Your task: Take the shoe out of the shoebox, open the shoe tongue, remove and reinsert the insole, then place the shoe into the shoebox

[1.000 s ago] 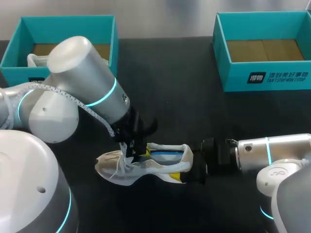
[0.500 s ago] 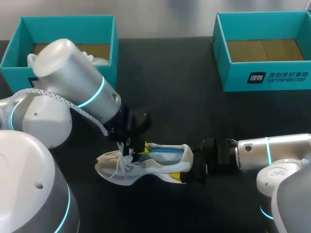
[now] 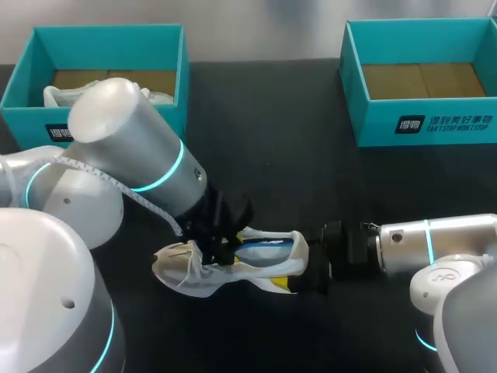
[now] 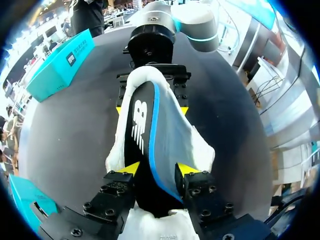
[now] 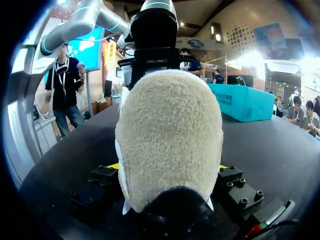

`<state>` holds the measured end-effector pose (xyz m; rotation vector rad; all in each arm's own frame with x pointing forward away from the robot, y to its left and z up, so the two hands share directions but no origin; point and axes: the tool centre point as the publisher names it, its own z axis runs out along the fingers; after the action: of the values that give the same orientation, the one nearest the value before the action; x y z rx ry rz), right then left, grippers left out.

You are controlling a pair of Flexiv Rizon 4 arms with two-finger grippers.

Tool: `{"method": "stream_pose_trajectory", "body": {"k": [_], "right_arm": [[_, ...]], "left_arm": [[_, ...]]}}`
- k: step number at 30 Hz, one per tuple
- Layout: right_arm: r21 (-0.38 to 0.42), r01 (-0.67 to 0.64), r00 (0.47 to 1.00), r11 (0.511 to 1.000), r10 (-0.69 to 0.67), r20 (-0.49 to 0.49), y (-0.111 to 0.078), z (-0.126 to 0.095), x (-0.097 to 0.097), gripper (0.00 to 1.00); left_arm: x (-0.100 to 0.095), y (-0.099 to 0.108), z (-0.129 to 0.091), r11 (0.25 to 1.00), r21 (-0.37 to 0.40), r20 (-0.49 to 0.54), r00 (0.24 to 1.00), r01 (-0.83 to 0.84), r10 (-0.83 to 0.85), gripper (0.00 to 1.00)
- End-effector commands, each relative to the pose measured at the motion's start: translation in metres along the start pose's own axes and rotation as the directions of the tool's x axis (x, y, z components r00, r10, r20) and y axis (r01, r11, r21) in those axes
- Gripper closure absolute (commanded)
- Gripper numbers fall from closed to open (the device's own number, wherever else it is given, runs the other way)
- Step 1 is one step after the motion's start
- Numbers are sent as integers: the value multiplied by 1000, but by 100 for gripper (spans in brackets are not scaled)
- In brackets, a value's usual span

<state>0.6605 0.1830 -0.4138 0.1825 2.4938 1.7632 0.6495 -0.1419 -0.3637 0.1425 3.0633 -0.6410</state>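
Shoe point(image 3: 260, 268) lies lower middle on the tabletop point(image 3: 311, 179). My right fingers point(image 5: 231, 176) clamp its heel. My left fingers point(image 4: 131, 168) pinch the insole point(image 4: 150, 145) at the opening. I judge this the insole step. Next move needs a straight pull, with the heel braced.

Soft, even light falls from overhead onto the head view. The dark desk point(image 3: 295, 155) takes it matte, with no glare. The white shell of the left arm point(image 3: 124, 132) carries broad pale highlights, and only a faint shadow lies under the shoe point(image 3: 256, 268). From the left wrist the desk reads paler with a dull sheen, the black insole point(image 4: 142, 150) swallows light, and straight lines bow towards the rim. The right wrist view is dimmer. The near heel looks soft, and far ceiling lamps flare at the right.
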Motion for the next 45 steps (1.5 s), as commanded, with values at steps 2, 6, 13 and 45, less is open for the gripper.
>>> {"method": "stream_pose_trajectory", "body": {"k": [2,6,13,45], "right_arm": [[5,-1,1000,1000,1,-1,0,2,1,100],[5,-1,1000,1000,1,-1,0,2,1,100],[5,-1,1000,1000,1,-1,0,2,1,100],[5,-1,1000,1000,1,-1,0,2,1,100]], "left_arm": [[2,-9,6,999,-45,53,999,-9,12,53],[1,-11,7,998,-64,106,994,-8,15,64],[-3,-9,9,996,-85,171,985,11,3,67],[-14,8,-16,966,164,102,970,200,-218,100]]}}
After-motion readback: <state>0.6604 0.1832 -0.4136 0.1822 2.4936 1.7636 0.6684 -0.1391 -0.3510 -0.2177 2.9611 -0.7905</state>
